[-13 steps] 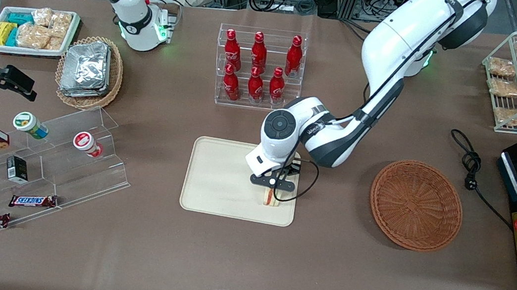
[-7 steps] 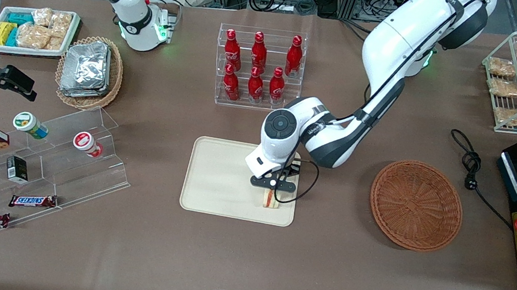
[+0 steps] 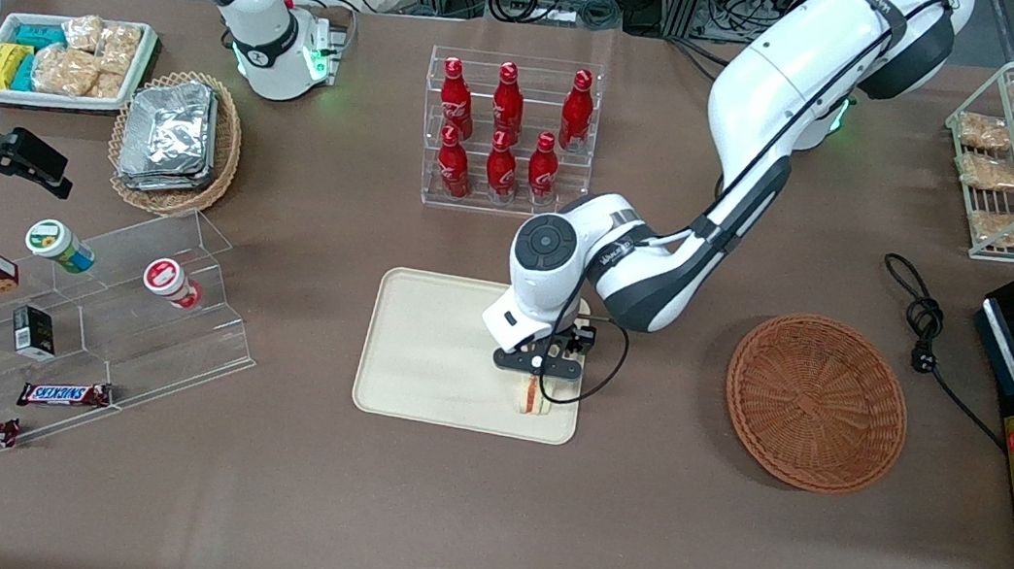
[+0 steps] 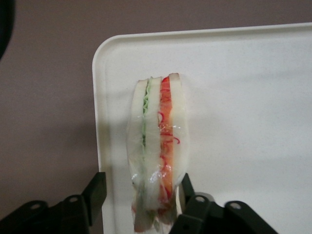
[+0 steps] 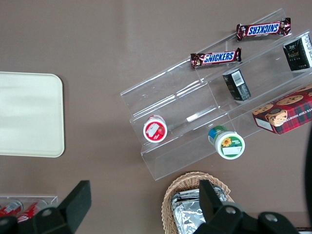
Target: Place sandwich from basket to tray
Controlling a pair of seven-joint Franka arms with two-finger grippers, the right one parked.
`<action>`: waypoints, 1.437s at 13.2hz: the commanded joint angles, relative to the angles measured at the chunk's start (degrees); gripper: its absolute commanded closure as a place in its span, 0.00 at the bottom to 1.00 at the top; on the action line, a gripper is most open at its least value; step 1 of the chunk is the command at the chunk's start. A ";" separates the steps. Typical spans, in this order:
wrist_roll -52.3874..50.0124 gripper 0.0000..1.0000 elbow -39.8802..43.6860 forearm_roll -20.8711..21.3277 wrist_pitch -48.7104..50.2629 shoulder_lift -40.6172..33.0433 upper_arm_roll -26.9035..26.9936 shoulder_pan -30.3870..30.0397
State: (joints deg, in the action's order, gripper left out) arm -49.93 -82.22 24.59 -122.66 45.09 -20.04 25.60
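Note:
The sandwich [image 3: 535, 396] is a wrapped wedge of white bread with green and orange-red filling. It stands on its edge on the cream tray [image 3: 429, 353], near the tray corner that is nearest the front camera on the working arm's side. My left gripper [image 3: 538, 369] hangs right over it, open. In the left wrist view the sandwich [image 4: 161, 136] is between the black fingers [image 4: 96, 192] with a gap on one side, gripper [image 4: 142, 189] around it, on the tray [image 4: 243, 97]. The reddish-brown round basket [image 3: 817, 402] is empty, toward the working arm's end.
A clear rack of red bottles [image 3: 507, 133] stands just farther from the front camera than the tray. A tiered acrylic stand with snacks [image 3: 72, 315] and an oval basket with foil packs [image 3: 174, 138] lie toward the parked arm's end. A black cable [image 3: 928, 325] lies beside the round basket.
The wrist has shifted slightly. The sandwich now shows more fully below the gripper, resting on the tray.

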 commanded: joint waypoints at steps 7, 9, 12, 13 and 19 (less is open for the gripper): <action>-5.80 0.00 1.01 1.69 -0.22 -1.57 0.18 -0.28; -5.80 0.00 0.83 0.90 0.66 -4.55 0.18 -0.37; -3.87 0.00 0.57 -3.04 4.87 -10.26 -0.26 -4.22; -0.99 0.00 0.48 -4.88 6.10 -12.55 -0.35 -5.72; 14.85 0.00 -2.93 -14.57 19.02 -26.61 -0.17 -18.28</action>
State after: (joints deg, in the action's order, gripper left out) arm -37.18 -80.73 11.55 -104.94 23.68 -19.74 10.59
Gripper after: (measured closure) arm 0.000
